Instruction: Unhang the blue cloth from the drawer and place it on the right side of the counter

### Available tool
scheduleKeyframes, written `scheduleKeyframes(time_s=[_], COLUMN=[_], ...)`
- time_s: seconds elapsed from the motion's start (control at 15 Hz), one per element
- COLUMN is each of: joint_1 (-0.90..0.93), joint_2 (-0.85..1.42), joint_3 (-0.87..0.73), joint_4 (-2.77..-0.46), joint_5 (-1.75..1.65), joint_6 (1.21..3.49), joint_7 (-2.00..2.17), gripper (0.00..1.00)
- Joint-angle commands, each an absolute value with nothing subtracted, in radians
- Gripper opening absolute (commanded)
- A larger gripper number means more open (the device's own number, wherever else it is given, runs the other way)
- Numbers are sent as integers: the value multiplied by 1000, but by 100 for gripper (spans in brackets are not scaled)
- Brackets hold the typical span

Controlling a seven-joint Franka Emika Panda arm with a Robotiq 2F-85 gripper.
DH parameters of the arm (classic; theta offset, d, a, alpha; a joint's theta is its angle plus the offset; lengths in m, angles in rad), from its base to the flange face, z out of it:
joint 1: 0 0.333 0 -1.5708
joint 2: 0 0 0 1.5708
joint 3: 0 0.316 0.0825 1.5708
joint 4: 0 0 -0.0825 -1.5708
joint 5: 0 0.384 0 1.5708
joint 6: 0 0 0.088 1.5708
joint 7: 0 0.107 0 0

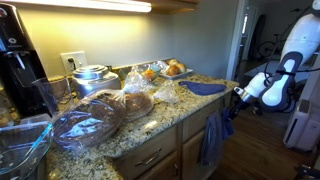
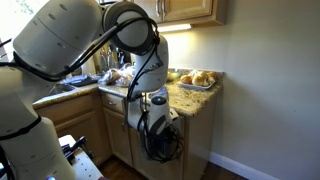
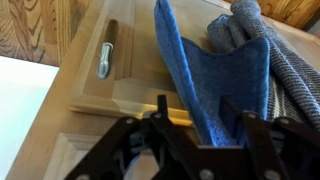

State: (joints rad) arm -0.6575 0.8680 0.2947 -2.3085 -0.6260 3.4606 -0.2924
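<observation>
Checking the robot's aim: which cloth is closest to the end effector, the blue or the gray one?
The blue cloth: it hangs in front of the open end effector, while the gray ribbed cloth sits off to one side.

Both exterior views share the speckled granite counter, from opposite ends; my wrist view faces the light wooden drawer front closely.

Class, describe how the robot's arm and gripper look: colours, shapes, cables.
The arm has bulky, rounded white shells with black bands at the joints. A black cable runs down along it. The gripper is black, with angular, linked fingers.
</observation>
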Motion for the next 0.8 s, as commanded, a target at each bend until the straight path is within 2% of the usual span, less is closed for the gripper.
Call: scheduleKeyframes(time_s=[0.0, 0.2, 0.33, 0.47, 0.6, 0.73], joint_1=[-723, -747, -757, -765, -770, -763], joint_2=[860, 869, 871, 869, 867, 860], joint_3=[325, 338, 345, 349, 352, 346], joint_4=[-2305, -2287, -2282, -2283, -2294, -2313], joint_5=[-681, -711, -730, -746, -763, -776], joint_6=[3461, 3461, 3461, 3461, 3461, 3461], joint_7=[-291, -291, -290, -290, -289, -285], gripper=[27, 9, 6, 3, 8, 9])
